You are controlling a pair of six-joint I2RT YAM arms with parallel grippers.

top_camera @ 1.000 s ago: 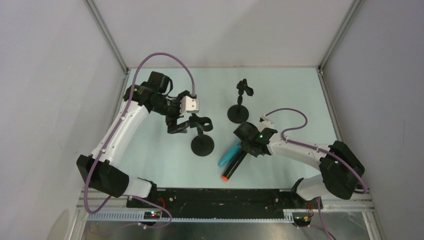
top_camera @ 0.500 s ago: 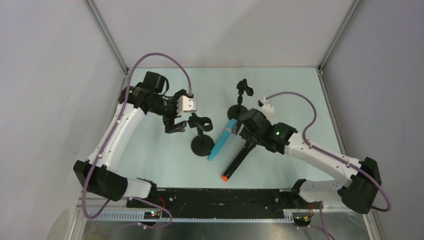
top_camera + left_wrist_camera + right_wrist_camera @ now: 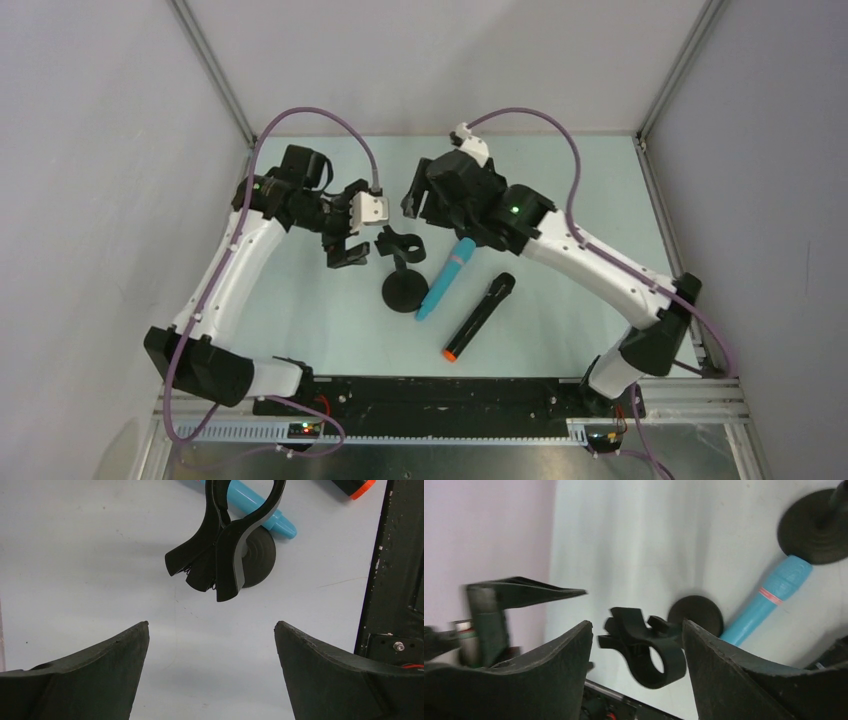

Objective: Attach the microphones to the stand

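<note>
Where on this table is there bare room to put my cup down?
Bare tabletop lies at the far right, beyond the right arm, and near left, between the left arm and the stand base. The middle is crowded: the turquoise microphone and black microphone lie beside that stand.

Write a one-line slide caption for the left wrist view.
Open left pincer faces the black clip stand, with the turquoise microphone and the black microphone's orange cap lying beyond it.
</note>
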